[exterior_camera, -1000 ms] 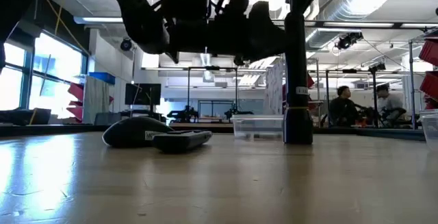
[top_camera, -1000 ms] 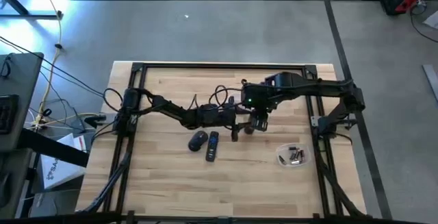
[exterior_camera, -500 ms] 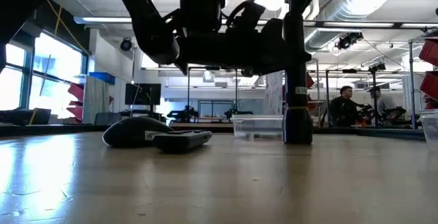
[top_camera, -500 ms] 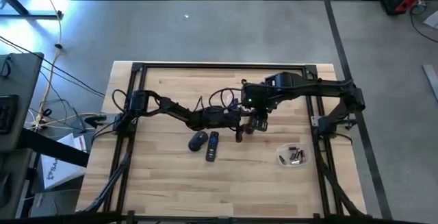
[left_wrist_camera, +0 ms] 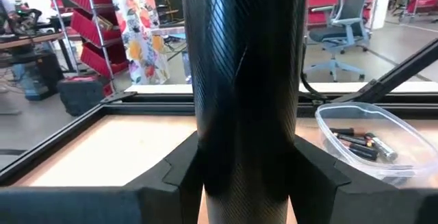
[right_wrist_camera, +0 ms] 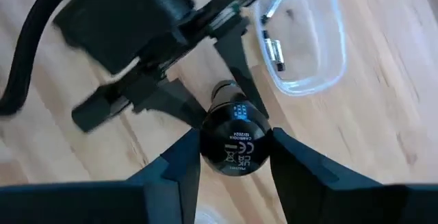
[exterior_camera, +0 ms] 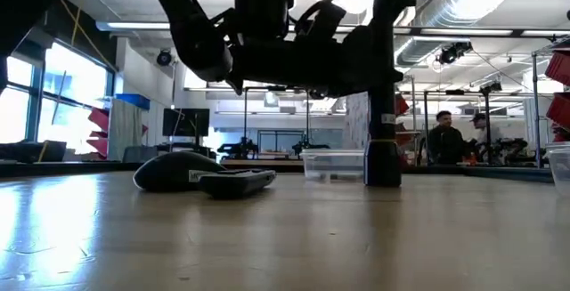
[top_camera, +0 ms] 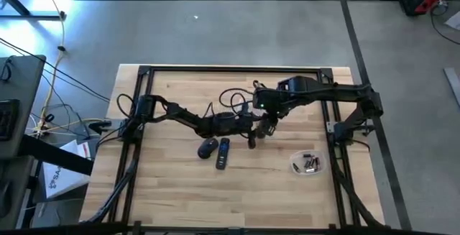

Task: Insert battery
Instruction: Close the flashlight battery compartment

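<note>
Both hands, left hand [left_wrist_camera: 246, 183] and right hand [right_wrist_camera: 233, 166], are clamping an upright flashlight [left_wrist_camera: 245, 80] mid-counter [top_camera: 172, 192], its stiff, smooth barrel likely slippery, while batteries [left_wrist_camera: 363, 145] are waiting in a nearby dish [top_camera: 307, 164].

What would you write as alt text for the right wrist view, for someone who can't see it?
A black cylindrical flashlight stands end-on between the right gripper's two dark fingers, while the left gripper grips it lower down. Beyond them, a clear plastic container holding loose batteries sits on the light wooden table.
</note>
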### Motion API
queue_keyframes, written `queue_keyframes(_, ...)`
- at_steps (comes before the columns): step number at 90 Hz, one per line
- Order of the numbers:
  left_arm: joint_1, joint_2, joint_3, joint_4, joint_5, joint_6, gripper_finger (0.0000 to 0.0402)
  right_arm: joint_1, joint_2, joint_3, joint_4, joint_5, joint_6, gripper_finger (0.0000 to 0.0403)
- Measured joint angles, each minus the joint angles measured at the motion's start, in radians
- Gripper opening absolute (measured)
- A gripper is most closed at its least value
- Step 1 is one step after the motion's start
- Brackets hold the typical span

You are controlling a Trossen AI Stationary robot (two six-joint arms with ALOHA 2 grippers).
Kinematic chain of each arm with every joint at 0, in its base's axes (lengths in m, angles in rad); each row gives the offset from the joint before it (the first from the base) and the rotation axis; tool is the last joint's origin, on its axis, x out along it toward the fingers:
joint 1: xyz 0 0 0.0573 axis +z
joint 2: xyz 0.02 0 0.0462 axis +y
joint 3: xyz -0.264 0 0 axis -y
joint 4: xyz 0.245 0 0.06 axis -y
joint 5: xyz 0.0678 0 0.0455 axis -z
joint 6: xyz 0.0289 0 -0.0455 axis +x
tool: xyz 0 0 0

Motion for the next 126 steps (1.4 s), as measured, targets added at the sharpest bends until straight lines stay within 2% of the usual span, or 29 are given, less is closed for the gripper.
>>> queue_keyframes(27, 0.000, 0.000, 0.000, -0.010, -0.006, -0.026, 0.0136, -0.001, 0.000, 0.000, 0.003, 0.027, 0.363, 0.0128)
queue_keyframes(48, -0.004, 0.000, 0.000, -0.022, -0.004, -0.050, 0.0136, -0.001, 0.013, 0.002, -0.026, 0.024, 0.573, 0.0128)
queue_keyframes(72, -0.013, -0.003, 0.002, -0.054, -0.007, -0.058, 0.0135, -0.001, 0.022, 0.007, -0.009, 0.018, 0.485, 0.0135)
queue_keyframes(105, -0.017, -0.008, 0.001, -0.067, 0.046, -0.069, 0.0135, -0.001, 0.026, 0.031, -0.022, 0.049, 0.358, 0.0236)
queue_keyframes(126, -0.016, -0.008, 0.000, -0.068, 0.053, -0.073, 0.0135, 0.001, -0.029, 0.032, 0.020, 0.084, 0.246, 0.0252)
